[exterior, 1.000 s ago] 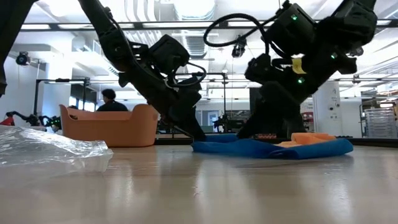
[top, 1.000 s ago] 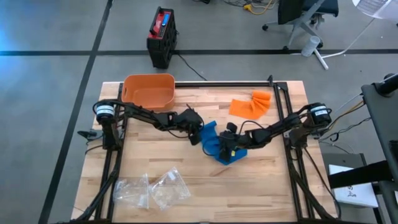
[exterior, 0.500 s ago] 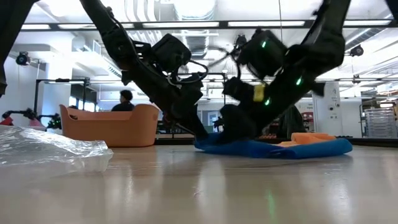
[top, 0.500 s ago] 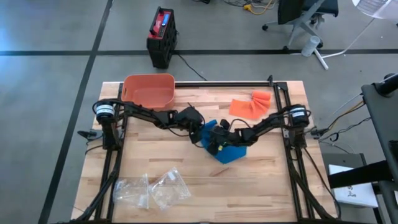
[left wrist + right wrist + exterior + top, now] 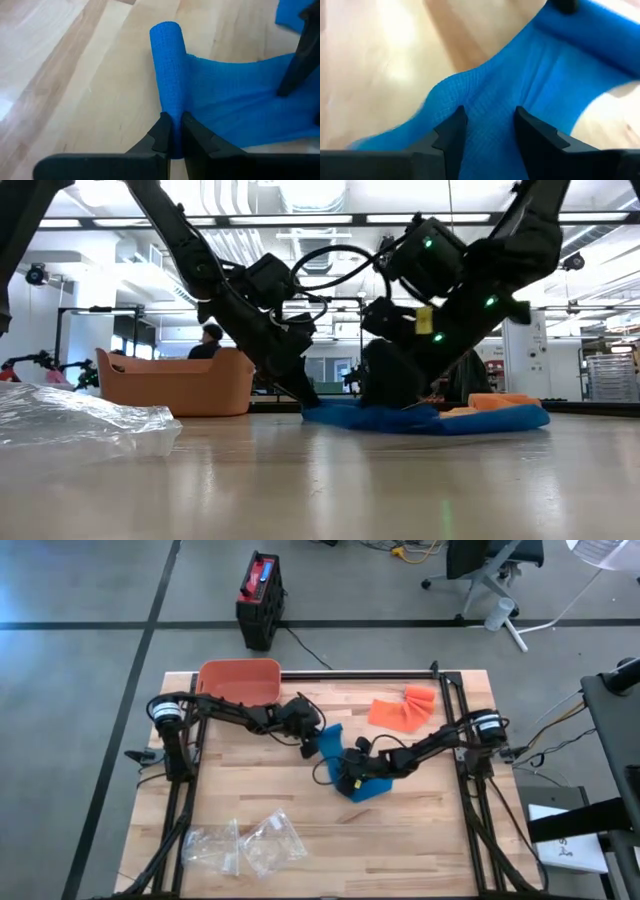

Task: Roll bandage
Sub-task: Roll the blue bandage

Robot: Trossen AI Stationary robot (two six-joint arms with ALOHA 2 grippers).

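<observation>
From my console, going left to right: one orange bin point(image 5: 240, 686) sits at the table's far left corner, and two clear plastic bags point(image 5: 245, 844) lie near the front edge. My left gripper point(image 5: 311, 743) is at mid-table, its fingers point(image 5: 162, 136) clamped on the rolled end of the blue bandage point(image 5: 352, 768). That roll's long axis runs straight away from the fingertips, in line with the gripper, and the loose band trails off sideways toward the right arm. This is what the next turn depends on, I judge: the roll must spin about that axis while the tail stays taut. The right gripper point(image 5: 349, 777) is just beside it, pressed down on the loose cloth with fingers point(image 5: 451, 135) apart and fabric between them. One orange bandage point(image 5: 404, 707) lies untouched further right. The left arm is nearer the roll.
</observation>
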